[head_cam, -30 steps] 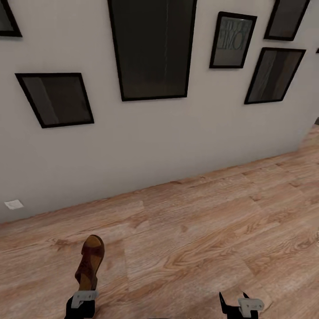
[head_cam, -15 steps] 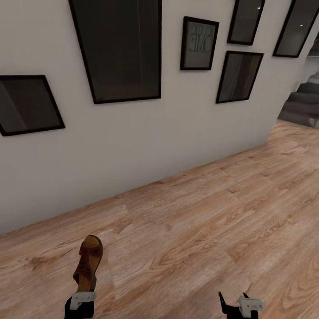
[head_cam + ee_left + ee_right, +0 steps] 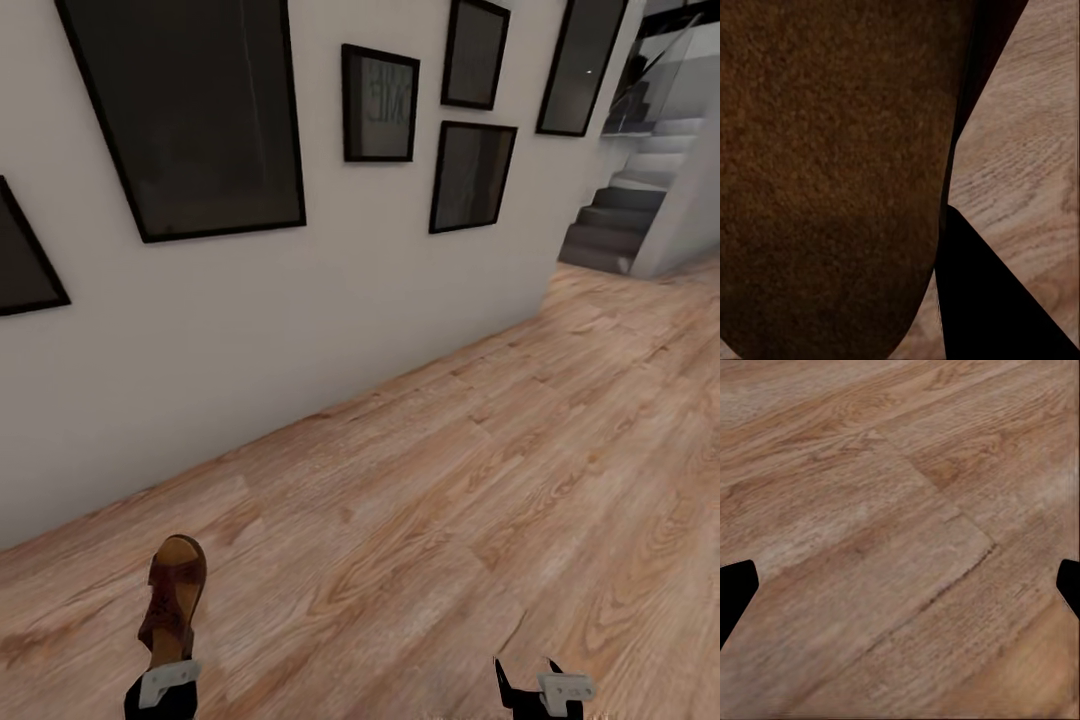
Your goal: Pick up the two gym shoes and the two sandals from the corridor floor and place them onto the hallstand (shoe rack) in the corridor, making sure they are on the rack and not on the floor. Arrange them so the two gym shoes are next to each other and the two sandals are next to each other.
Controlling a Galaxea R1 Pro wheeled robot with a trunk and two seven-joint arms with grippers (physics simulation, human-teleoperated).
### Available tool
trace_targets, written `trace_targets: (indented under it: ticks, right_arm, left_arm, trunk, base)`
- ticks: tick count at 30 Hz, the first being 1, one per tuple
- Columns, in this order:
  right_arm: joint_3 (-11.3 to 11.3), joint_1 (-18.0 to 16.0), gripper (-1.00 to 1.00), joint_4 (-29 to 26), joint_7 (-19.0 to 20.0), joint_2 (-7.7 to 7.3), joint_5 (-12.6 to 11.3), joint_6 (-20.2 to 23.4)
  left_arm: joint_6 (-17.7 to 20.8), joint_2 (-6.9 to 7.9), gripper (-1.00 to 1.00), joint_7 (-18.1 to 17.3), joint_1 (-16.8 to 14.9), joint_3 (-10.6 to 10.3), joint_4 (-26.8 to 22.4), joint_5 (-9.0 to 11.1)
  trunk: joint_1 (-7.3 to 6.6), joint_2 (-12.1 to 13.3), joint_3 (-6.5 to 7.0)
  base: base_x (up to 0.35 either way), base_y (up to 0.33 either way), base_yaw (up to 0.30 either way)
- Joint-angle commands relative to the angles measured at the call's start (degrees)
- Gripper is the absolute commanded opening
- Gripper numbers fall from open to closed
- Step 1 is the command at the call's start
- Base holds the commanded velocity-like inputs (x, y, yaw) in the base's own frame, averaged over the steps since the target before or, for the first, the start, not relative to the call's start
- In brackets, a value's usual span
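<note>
— Brown leather: from the head view, one sandal (image 3: 172,600) clamped in the left gripper (image 3: 165,678), above the floor (image 3: 450,480).
— Its wrist camera?
— Sole (image 3: 825,165), close.
— Right gripper (image 3: 900,592)?
— Spread, empty. Rack unseen; nothing placed yet, I'd judge.

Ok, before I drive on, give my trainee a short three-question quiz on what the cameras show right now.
1. True or false: the left hand holds a white gym shoe.
2. Multiple choice: what lies beyond the far end of the picture wall in the head view? A) a staircase B) a sofa C) a window
3. Fill in: in the right wrist view, between the right hand's fingertips there is only bare ____.

Key
1. False. It holds a brown sandal, toe pointing away from the robot.
2. A, the grey staircase.
3. Floor: the wood-grain corridor floor; the hand is open and holds nothing.
</note>
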Motion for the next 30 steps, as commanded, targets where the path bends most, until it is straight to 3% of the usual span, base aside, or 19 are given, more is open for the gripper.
trace_targets:
  ticks: [1, 20, 30]
  right_arm:
    - [-0.5, 0.0, 1.00, 0.1, 0.5, 0.01, 0.1, -0.2]
    - [-0.5, 0.0, 1.00, 0.1, 0.5, 0.01, 0.1, -0.2]
    - [-0.5, -0.1, 1.00, 0.1, 0.5, 0.01, 0.1, -0.2]
  left_arm:
    - [-0.3, -0.04, -1.00, 0.0, 0.0, 0.4, 0.0, -0.7]
    - [-0.6, -0.41, -1.00, 0.1, 0.0, 0.1, 0.1, -0.8]
    - [-0.5, -0.41, -1.00, 0.2, 0.0, 0.1, 0.1, -1.0]
  trunk:
    - [-0.01, 0.0, -0.01]
    - [-0.01, 0.0, 0.49]
    - [-0.01, 0.0, 0.71]
  base:
    - [0.000, 0.000, -0.300]
    - [0.000, 0.000, -0.300]
    - [0.250, 0.000, -0.300]
